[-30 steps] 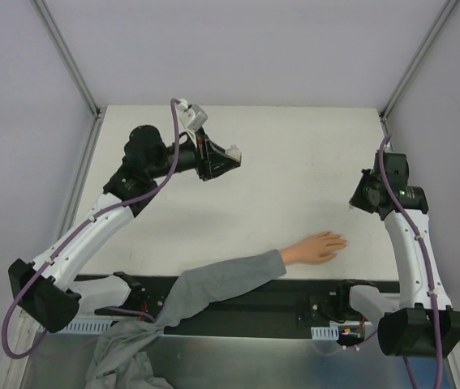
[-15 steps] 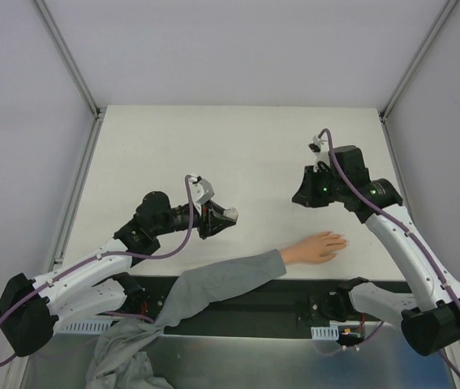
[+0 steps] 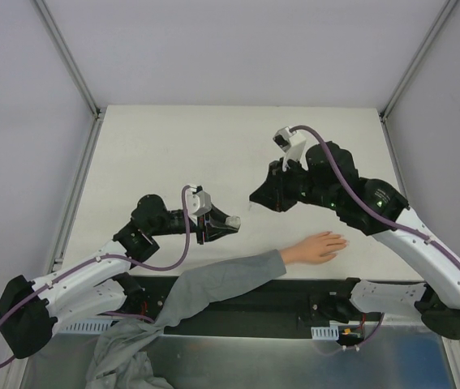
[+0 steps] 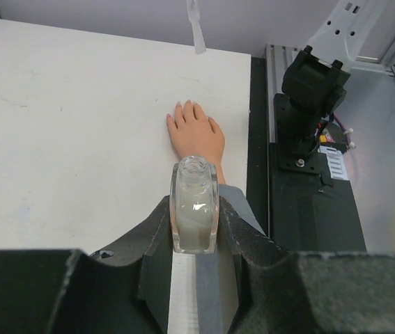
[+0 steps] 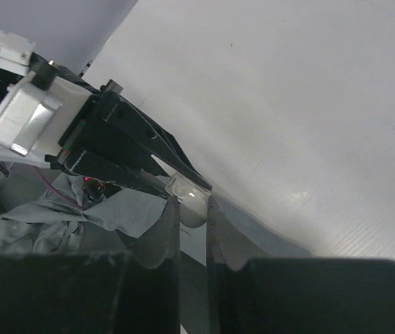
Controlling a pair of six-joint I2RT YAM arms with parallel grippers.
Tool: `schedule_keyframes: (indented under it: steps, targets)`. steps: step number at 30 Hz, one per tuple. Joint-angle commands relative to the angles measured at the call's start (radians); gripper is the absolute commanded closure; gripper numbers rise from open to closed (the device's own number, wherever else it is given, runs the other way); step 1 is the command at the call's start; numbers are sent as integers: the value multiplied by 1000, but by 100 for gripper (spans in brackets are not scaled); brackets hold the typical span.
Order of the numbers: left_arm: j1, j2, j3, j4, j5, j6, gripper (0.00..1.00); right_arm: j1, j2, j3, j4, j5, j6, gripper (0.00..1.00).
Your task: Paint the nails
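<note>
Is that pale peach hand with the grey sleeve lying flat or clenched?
Flat: the pale peach hand rests palm down on the white table, fingers straight.

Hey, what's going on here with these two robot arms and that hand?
It's a nail-painting setup. The left gripper holds a small whitish bottle above the table. The right gripper hovers opposite, aimed at the bottle, not touching it. A pale hand in a grey sleeve lies flat near the front edge; neither arm is at its nails yet.

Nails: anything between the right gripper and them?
Nothing visible. The right gripper hangs left of the nails with open space between; the left gripper, holding the bottle, is farther left, off that line.
</note>
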Motion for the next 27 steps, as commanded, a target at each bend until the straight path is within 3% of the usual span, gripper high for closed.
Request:
schedule_keyframes:
  steps: [1, 9, 27]
  targets:
    - [0, -30, 9, 79, 72, -15, 100, 71, 28, 55, -4, 92, 33, 99]
    - [-5, 10, 13, 77, 79, -33, 100, 149, 68, 66, 10, 108, 42, 99]
    - [-8, 11, 10, 86, 69, -37, 100, 165, 117, 52, 36, 144, 26, 100]
